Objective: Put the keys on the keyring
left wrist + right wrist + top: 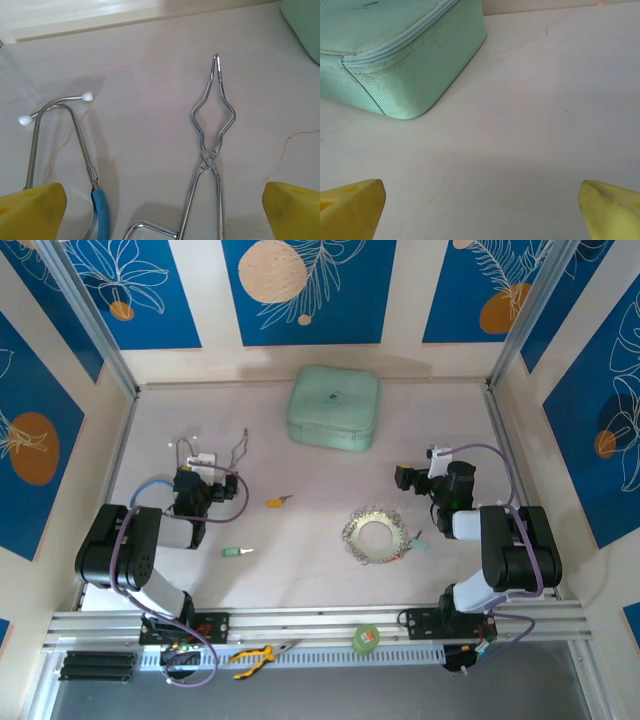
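Observation:
The keyring (375, 534), a silvery wreath of small linked loops, lies flat right of the table's centre. Of the keys, a yellow-headed one (279, 501) and a green-headed one (236, 552) lie loose to its left. Another green-headed key (417, 540) rests at the ring's right edge, with a red bit (400, 555) beside it. My left gripper (205, 465) (162, 200) is open, its yellow fingers (35, 210) wide apart. My right gripper (437, 462) (482, 205) is open too, with nothing between its fingers (612, 210), behind and right of the keyring.
Metal tongs (212, 125) and a stethoscope (55, 107) with blue tubing (101, 207) lie just ahead of the left gripper. A mint-green zip case (333, 407) (395, 50) sits at the back. Yellow-handled pliers (255, 657) and a green tape roll (366, 638) rest on the front rail.

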